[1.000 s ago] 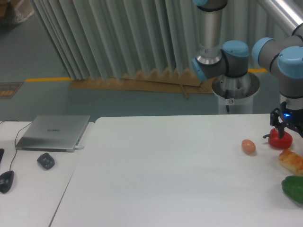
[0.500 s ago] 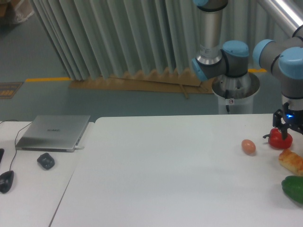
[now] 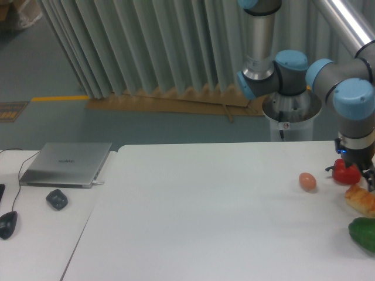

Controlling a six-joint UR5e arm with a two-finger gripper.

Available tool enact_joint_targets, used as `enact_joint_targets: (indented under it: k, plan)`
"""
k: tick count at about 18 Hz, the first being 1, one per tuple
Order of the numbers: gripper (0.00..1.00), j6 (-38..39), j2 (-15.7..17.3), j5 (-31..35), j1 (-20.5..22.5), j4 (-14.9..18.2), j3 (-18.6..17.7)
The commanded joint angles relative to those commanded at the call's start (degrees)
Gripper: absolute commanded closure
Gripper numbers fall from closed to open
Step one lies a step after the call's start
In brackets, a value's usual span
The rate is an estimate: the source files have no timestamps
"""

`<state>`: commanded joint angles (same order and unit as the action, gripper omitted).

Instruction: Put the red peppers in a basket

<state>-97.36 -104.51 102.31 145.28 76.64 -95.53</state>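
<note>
Tool (image 3: 353, 171): black, two-fingered, at the far right of the counter (image 3: 222, 234), hanging from the arm's wrist with a small blue light lit above it. Its fingers are open above the red pepper (image 3: 345, 173), not clamped on it; the view is small and partly hidden by the wrist.

Red pepper: small, glossy, lumpy; at the counter's right edge, directly under the wrist. No gap shows between it and the counter.

Toasted bread piece (image 3: 360, 199): just in front of the pepper, near the right border.

Green pepper (image 3: 363, 233): larger, dark green, cut off by the right border, nearest the camera.

Brown egg (image 3: 307, 181): left of the red pepper, apart from it.

Arm (image 3: 345, 88): grey tubes, pale blue joint caps, base pedestal behind the counter.

Laptop (image 3: 66, 164): closed, silver, on the left desk; a mark on its lid is too small to read. Dark lump (image 3: 57, 199) and black mouse (image 3: 7, 225) with cable lie before it.

Change from half a second ago: the wrist and blue joint cap have swung left and lower, now covering more of the pepper's upper side; the red pepper, egg, bread and green pepper are unmoved.
</note>
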Motion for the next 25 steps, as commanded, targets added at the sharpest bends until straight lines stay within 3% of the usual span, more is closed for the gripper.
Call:
enact_joint_targets:
  k: [4,9,15,19,22,25]
  plan:
    - [0.00,-6.1,3.6,0.5,0.7,3.0,-3.0]
    - [0.00,-13.1,6.2,5.8,1.3,2.7,-6.9]
    - [0.00,-13.5,5.7,6.9,0.9,2.1,-6.9]
    - [0.00,-12.3,5.2,6.7,0.9,-1.1,-7.4]
    - [0.00,-12.6,3.0,6.1,1.5,-3.7,-7.2]
    - [0.00,-12.4,1.7,4.1,2.7,-4.0,-8.1]
